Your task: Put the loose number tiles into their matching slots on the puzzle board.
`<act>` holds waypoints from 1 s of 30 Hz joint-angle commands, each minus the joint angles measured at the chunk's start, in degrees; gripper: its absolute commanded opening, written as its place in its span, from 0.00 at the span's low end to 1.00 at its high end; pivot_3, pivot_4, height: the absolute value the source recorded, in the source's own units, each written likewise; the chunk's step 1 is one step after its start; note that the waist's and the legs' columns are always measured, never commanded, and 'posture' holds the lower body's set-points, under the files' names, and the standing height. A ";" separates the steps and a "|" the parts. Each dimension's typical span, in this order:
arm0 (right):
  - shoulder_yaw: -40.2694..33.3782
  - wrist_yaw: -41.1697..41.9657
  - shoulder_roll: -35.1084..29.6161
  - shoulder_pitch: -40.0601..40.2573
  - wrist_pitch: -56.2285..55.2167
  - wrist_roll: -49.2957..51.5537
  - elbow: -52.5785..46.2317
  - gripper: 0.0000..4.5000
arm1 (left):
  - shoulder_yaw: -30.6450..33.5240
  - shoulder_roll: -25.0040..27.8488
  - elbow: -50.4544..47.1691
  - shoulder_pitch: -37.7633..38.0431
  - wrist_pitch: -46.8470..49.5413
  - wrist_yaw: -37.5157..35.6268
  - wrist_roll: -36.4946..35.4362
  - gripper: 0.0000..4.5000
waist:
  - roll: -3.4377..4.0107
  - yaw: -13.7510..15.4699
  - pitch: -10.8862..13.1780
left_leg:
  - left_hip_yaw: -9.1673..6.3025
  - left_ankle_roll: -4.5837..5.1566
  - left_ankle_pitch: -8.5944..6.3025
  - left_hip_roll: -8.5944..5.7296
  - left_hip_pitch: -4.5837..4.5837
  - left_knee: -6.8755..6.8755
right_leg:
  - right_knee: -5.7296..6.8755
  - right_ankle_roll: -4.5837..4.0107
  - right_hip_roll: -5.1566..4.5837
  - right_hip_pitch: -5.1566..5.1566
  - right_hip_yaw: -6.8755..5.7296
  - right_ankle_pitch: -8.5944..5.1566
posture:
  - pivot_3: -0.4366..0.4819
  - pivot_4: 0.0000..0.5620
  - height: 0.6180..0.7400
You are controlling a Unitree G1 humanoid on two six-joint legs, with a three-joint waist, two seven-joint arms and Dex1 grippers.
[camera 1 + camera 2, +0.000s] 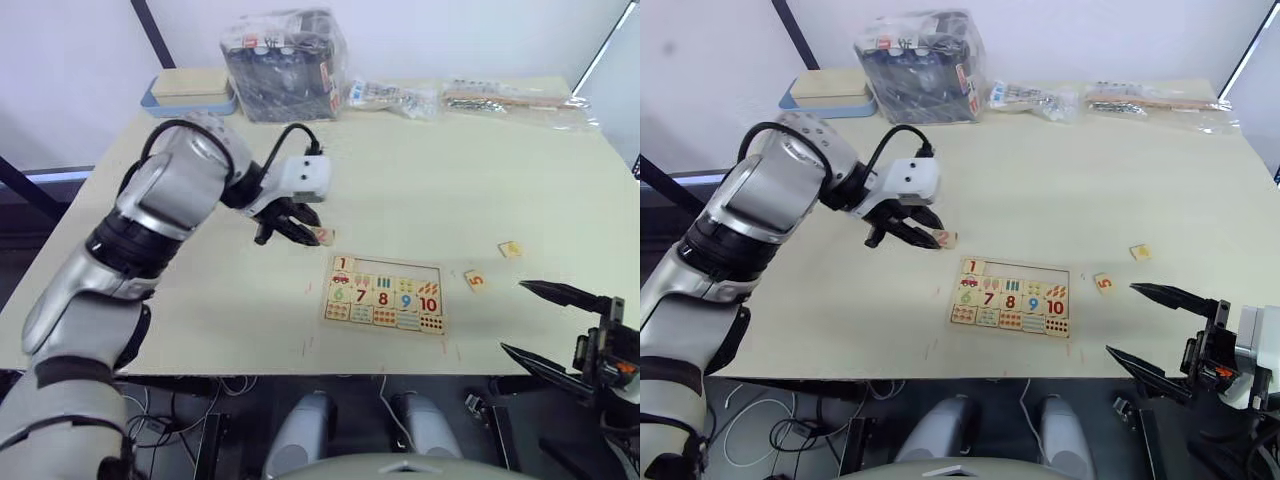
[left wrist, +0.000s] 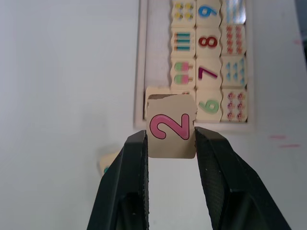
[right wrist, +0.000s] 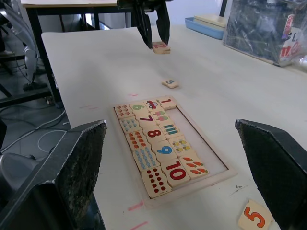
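The table (image 1: 480, 180) spreads beneath both claws. The puzzle board (image 1: 436, 272) lies between them, with tile 1 (image 1: 343, 264) in its top row. The left claw (image 2: 170, 143) pinches tile 2 (image 2: 170, 127) above the table, near the board's corner. The right claw (image 1: 535, 320) gapes wide; tile 5 (image 1: 475, 280) lies just beyond it.

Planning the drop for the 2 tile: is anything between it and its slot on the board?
Nothing visible blocks it. The left gripper holds the 2 tile above the table, off the board's corner by the seated 1 tile. The slot next to the 1 lies bare. The 3 tile lies on the table outside the rim.
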 commanded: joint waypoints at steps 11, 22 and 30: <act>-2.27 -0.23 -0.06 1.05 -1.72 0.67 -1.34 1.00 | -12.59 -8.55 6.61 -11.05 5.80 -2.02 4.86 0.20 | -0.02 -0.28 0.02 | -0.01 0.00 0.00 0.01 -0.03 0.01 | -0.01 0.02 0.02 -0.01 0.03 -0.02 | 0.48 0.27 1.00; -2.37 -0.28 -0.13 0.15 -1.86 0.33 -0.85 1.00 | -17.32 -18.23 18.17 -12.62 4.61 1.25 10.92 0.20 | -0.04 -0.91 0.05 | -0.04 0.00 0.00 0.00 -0.06 0.01 | -0.01 0.05 0.03 -0.02 0.02 -0.03 | 0.48 0.27 1.00; -1.93 -0.86 0.63 1.17 -2.42 -0.09 -1.41 1.00 | -16.80 -20.72 18.74 -10.51 4.22 2.65 12.63 0.20 | -0.04 -1.09 0.05 | -0.05 0.00 0.00 0.00 -0.06 0.01 | -0.01 0.05 0.02 -0.02 0.02 -0.03 | 0.48 0.27 1.00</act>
